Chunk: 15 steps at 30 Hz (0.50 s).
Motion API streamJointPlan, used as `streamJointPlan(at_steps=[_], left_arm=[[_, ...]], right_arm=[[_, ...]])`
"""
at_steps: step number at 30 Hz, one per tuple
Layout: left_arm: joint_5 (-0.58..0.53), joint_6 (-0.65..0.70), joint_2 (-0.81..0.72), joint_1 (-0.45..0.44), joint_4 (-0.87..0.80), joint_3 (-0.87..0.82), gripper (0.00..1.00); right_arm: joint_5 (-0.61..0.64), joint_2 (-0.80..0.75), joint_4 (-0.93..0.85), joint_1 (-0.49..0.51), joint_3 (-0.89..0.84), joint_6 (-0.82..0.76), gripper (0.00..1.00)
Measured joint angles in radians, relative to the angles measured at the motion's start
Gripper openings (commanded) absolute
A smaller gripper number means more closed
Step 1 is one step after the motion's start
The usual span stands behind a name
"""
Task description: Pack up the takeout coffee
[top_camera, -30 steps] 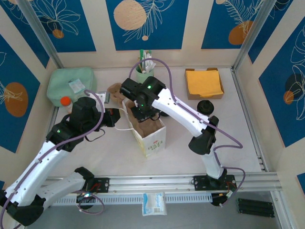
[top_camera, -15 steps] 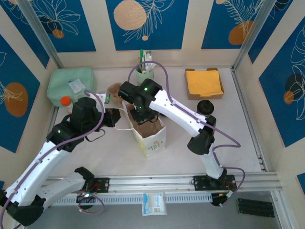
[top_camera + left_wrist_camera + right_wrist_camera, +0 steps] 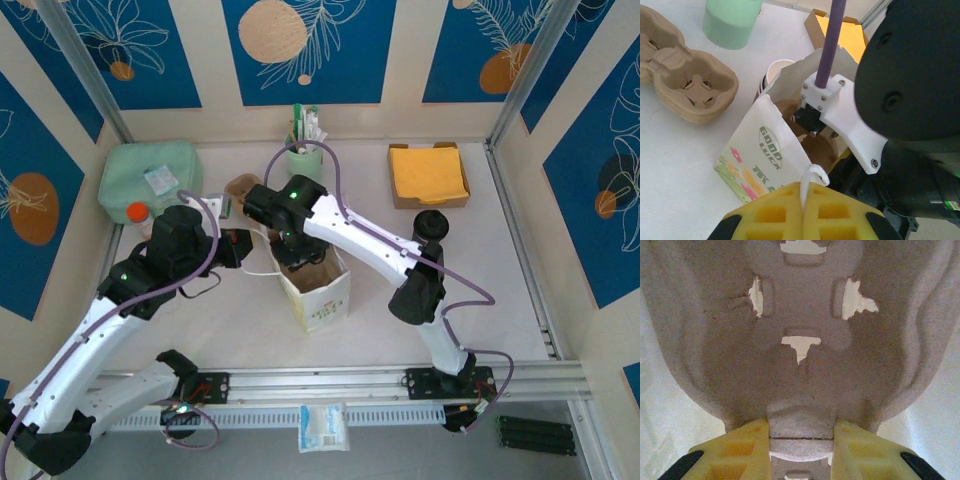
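One small paper cup [image 3: 774, 74], the takeout coffee, stands on the table [image 3: 480, 290] just behind the paper bag [image 3: 757, 150]. From the left wrist view only its white rim, white inside and a strip of dark wall peek over the bag's folded edge, and I can't tell from here whether a lid sits on it. It is outside the bag, not in it.

The bag itself stands upright and open near the middle of the table, white with a green and flowered print on its side. The right arm [image 3: 350, 225] reaches down into its mouth. In its own camera the right gripper [image 3: 801, 435] has its yellow fingers [image 3: 740, 445] open around the centre tab of a brown pulp carrier [image 3: 800, 330], seen from the underside.

The left gripper [image 3: 804, 197] sits at the bag's left, its pads pressed together on the thin white handle [image 3: 812, 175], which loops up out of them.

Further out, a stack of carriers [image 3: 687, 85] lies on the table to the bag's far left, with the mint-green cup [image 3: 732, 22] beyond it near the back wall. A box of orange napkins [image 3: 428, 172] sits at the back right, and a small pile of black lids [image 3: 432, 222] just in front of it.
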Motion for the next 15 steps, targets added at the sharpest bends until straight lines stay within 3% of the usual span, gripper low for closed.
streamJointPlan(at_steps=[15], left_arm=[[0.0,-0.003,-0.003,0.0,0.0,-0.001,0.0]], right_arm=[[-0.069,-0.055,0.15,-0.055,-0.249,0.069,0.28]])
